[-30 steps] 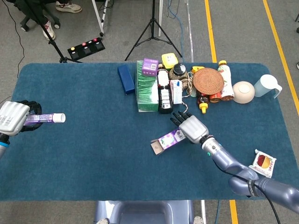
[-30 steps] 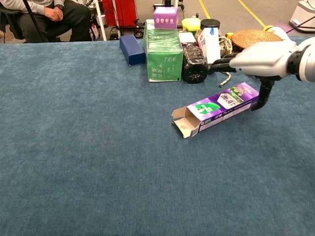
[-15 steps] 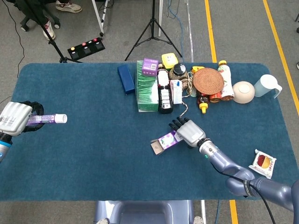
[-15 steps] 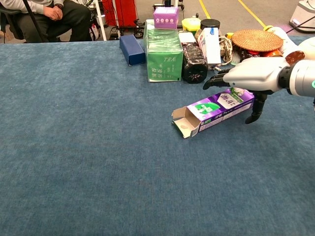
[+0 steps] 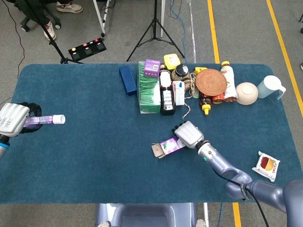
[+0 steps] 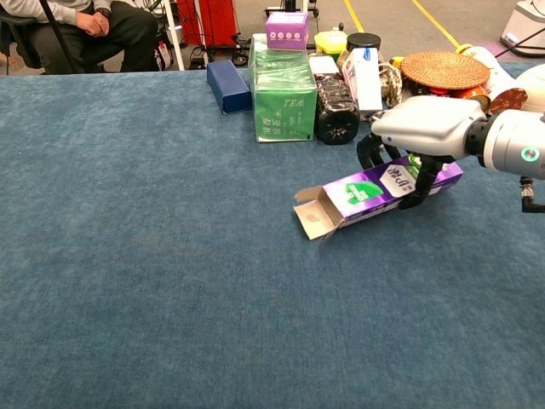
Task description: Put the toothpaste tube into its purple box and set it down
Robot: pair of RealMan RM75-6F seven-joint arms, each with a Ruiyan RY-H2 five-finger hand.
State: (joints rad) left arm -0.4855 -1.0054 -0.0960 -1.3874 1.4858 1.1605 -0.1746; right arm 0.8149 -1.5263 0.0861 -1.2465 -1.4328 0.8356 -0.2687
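- Since a second ago the right hand (image 6: 419, 136) has come down from beside the purple box (image 6: 375, 192) onto its far half, and its fingers (image 6: 423, 180), which were then spread above the carton, now curl around it; the box has turned a little.
- Right hand: it grips the purple box from above, palm over the top face, with dark fingers down both long sides.
- Purple box: it lies on its side on the blue table (image 6: 170, 281), its open end with the flaps spread pointing away from the hand, toward the left of the chest view; whether it is lifted clear of the cloth I cannot tell.
- Left hand (image 5: 13, 120): seen only in the head view, at the far left edge of the table, it holds the toothpaste tube (image 5: 45, 120) level, white cap pointing inward, well apart from the box.
- Behind the right hand, along the far edge, stands a cluster: a green tea carton (image 6: 283, 92), a dark bottle (image 6: 335, 106) lying beside it, a small white carton (image 6: 363, 78), and a woven round mat (image 6: 444, 70) resting on cans.
- Further out are a dark blue box (image 6: 228, 85), a small lilac box (image 6: 287, 30) atop the tea carton, a pale bowl (image 5: 246, 93), a light blue pitcher (image 5: 272, 87), and a snack packet (image 5: 267, 165) near the right edge.
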